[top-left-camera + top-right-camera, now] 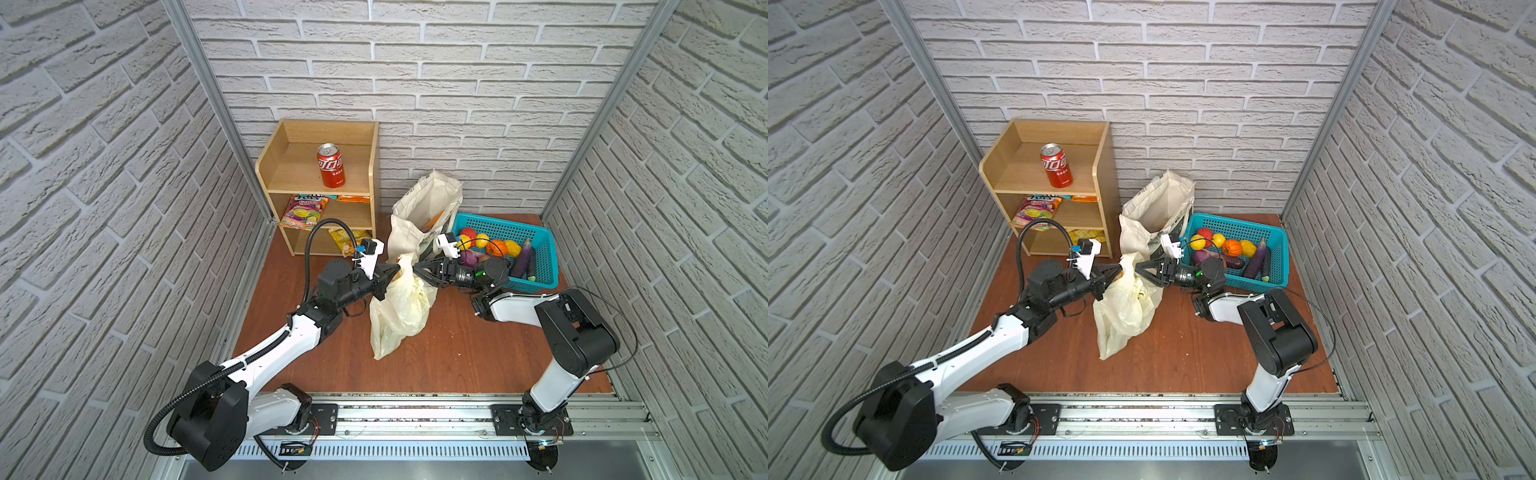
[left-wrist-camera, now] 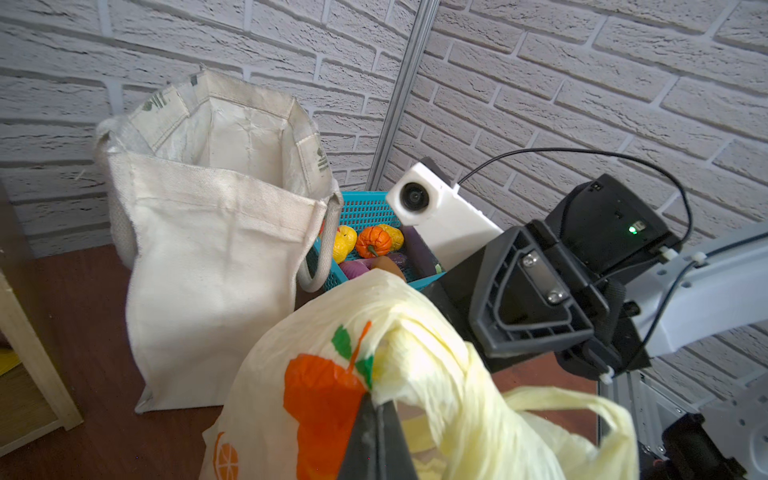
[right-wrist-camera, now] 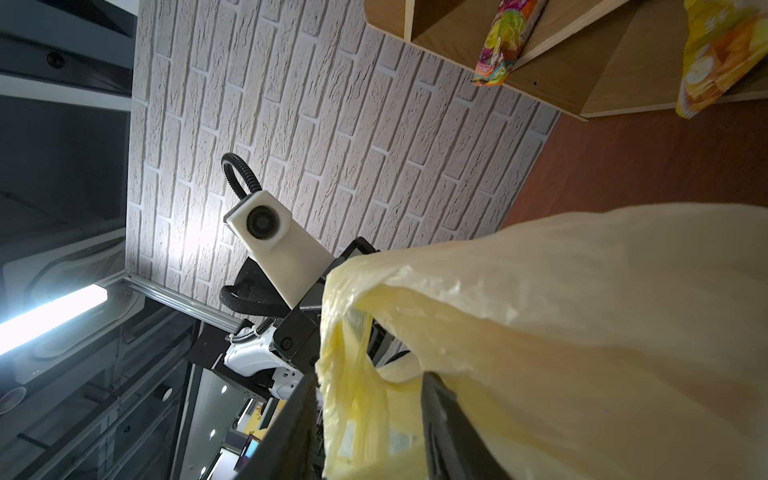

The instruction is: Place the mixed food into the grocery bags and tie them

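Observation:
The pale-yellow plastic grocery bag [image 1: 399, 307] [image 1: 1125, 307] stands on the floor mid-scene, printed with an orange fruit [image 2: 324, 395]. My left gripper [image 1: 395, 272] [image 2: 376, 399] is shut on a bunched handle at the bag's top. My right gripper [image 1: 417, 270] [image 3: 370, 386] faces it from the other side, jaws apart, with a loose yellow handle strip [image 3: 353, 374] hanging between the fingers. The cream canvas tote [image 1: 419, 208] [image 2: 216, 249] stands open behind the bag. A sliver of orange [image 1: 434, 219] shows in its mouth; the mixed food is otherwise hidden.
A wooden shelf unit [image 1: 274, 166] at the back left holds a red cola can [image 1: 331, 165] and snack packets [image 1: 303, 212]. A turquoise mesh basket [image 1: 498, 224] of toy vegetables sits right behind my right wrist. Brick walls enclose three sides.

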Available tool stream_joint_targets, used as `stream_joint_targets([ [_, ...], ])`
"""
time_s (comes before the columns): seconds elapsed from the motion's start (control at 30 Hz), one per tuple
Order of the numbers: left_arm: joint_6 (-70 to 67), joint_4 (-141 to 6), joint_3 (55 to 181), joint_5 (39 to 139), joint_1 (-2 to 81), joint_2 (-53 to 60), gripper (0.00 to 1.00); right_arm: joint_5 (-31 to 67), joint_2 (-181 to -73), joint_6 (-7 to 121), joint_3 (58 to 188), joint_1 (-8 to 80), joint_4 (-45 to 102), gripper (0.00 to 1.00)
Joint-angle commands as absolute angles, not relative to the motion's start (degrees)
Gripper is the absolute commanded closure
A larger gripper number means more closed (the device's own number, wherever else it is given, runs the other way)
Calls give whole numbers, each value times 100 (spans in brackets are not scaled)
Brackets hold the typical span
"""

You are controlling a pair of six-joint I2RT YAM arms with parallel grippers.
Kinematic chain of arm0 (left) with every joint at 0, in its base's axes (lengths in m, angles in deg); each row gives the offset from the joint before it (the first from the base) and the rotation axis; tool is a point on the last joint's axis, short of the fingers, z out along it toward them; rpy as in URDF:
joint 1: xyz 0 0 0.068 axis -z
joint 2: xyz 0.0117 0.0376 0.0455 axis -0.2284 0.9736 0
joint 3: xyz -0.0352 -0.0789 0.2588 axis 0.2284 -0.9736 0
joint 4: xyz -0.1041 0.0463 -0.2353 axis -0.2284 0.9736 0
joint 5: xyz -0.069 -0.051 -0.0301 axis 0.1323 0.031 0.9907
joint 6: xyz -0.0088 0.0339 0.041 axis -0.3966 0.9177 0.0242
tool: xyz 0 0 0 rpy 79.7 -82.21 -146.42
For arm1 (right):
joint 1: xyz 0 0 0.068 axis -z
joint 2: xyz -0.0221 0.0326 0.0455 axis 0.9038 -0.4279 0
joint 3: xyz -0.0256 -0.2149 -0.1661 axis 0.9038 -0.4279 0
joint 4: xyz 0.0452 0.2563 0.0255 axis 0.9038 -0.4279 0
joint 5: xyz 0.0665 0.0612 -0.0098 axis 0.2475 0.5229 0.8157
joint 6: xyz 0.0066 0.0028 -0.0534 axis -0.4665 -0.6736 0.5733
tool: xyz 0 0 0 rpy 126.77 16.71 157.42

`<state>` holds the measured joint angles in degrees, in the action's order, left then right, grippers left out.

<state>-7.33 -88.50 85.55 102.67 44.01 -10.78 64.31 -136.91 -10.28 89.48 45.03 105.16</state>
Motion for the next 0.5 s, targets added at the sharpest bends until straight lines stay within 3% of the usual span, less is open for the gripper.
stream_joint_targets([
  [0.0,-610,-8985,8510,10108,4354,-1217,100,6318,-13345,-1023,8794,4628,10801,53],
  [0.2,-566,-8926,8526,10062,4323,-1244,100,6266,-12924,-687,8456,4726,10330,52],
  [0.47,-532,-8865,8554,10064,4286,-1238,100,5948,-11605,1378,7902,4734,7349,60],
])
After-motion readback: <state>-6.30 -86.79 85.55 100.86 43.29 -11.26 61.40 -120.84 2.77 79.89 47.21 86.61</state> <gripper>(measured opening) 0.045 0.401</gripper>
